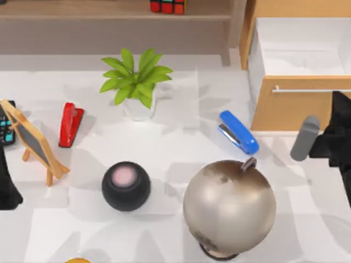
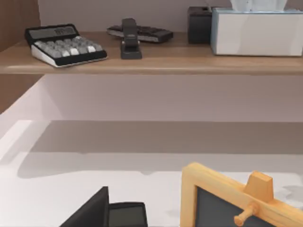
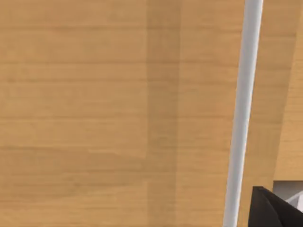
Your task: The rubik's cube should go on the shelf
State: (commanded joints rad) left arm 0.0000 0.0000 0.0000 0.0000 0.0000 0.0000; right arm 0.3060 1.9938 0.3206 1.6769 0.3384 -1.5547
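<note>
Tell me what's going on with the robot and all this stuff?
Nothing is being held right now. The small rubik's cube of coloured stickers already sits on the long light-brown wooden shelf at the back. The right gripper is beside the wooden drawer cabinet with the metal handle, whose drawer is open. The left arm waits at the table's left edge near the little wooden-framed chalkboard.

Three staplers [image 1: 70,124] [image 1: 239,132], one globe [image 1: 229,206], one plant [image 1: 135,79].
</note>
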